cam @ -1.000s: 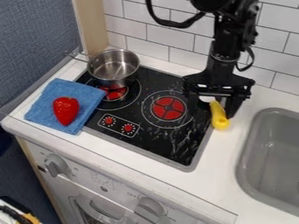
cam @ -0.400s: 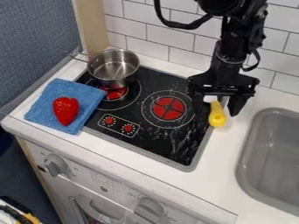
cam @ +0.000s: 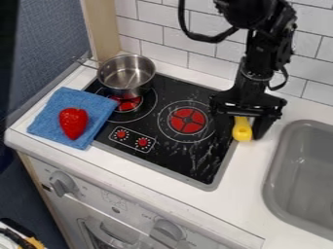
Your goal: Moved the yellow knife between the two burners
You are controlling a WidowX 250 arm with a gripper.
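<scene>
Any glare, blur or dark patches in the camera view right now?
Camera view: smeary whitish reflections on the front right of the stove; bright glints on the pot; black arm reads nearly as a silhouette, little detail around the gripper; dark, soft-edged band down the upper left edge, cause unclear.

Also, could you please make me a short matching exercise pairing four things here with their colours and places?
1. Strawberry
2. Saucepan
3. Knife handle
4. Cloth

A. Yellow, by the right edge of the cooktop
B. Blue, underneath the fruit
C. Silvery, partly covering the left burner
D. Red, on top of the fabric

Pairs: 1-D, 2-C, 3-A, 4-B
</scene>
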